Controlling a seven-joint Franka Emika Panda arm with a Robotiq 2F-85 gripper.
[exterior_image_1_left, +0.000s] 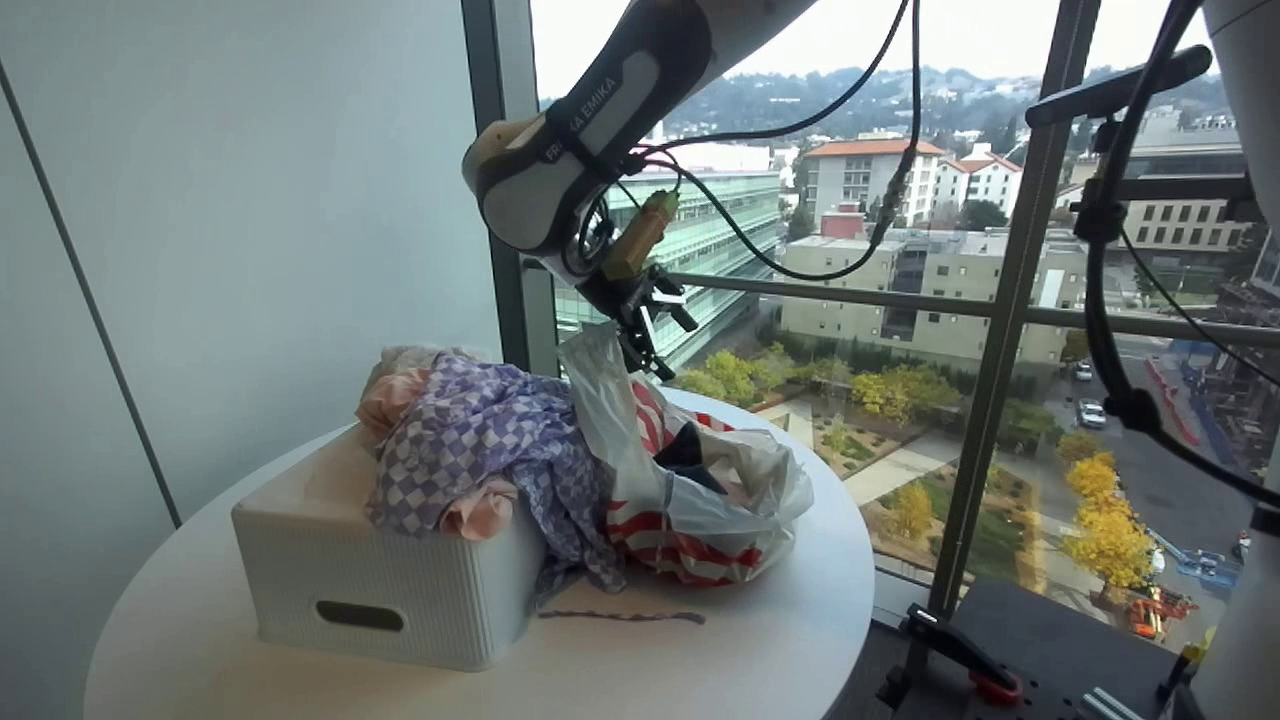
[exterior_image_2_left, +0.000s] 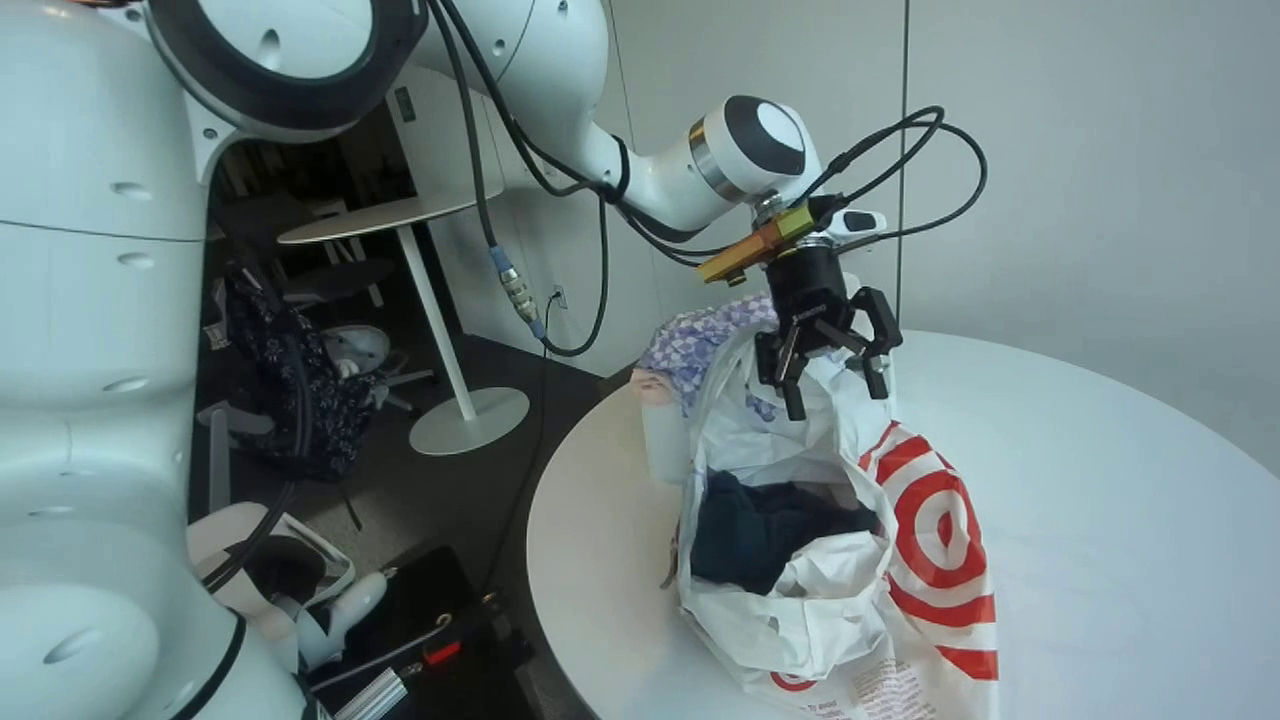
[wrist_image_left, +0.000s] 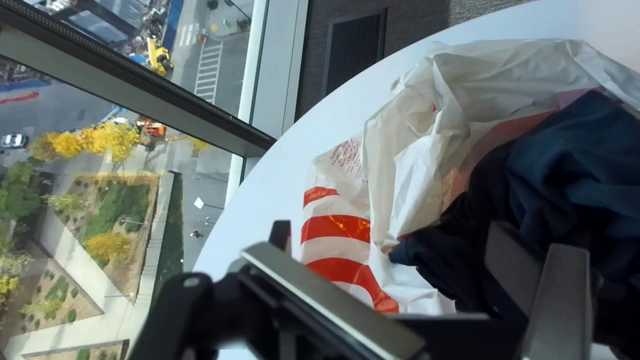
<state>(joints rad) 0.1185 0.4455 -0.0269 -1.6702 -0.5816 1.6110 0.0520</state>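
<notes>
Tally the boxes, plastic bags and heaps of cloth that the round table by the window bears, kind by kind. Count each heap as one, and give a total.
Box: 1
Plastic bag: 1
Heaps of cloth: 2 (checkered heap on the box, dark heap in the bag)
Total: 4
Pieces within the dark heap cannot be told apart.

The bag (exterior_image_2_left: 930, 560) is thin, crinkled plastic with a faint gloss, partly see-through. The dark cloth (exterior_image_2_left: 750, 530) in it looks soft and matt. The checked cloth (exterior_image_1_left: 470, 430) is thin, wrinkled, dull fabric. The box (exterior_image_1_left: 400, 560) looks like matt plastic, finely ribbed on its sides. The table (exterior_image_2_left: 1100, 480) is smooth. The gripper (exterior_image_2_left: 836, 397) is mostly matt, its fingers (wrist_image_left: 330, 297) faced with smooth, metal-looking strips.
</notes>
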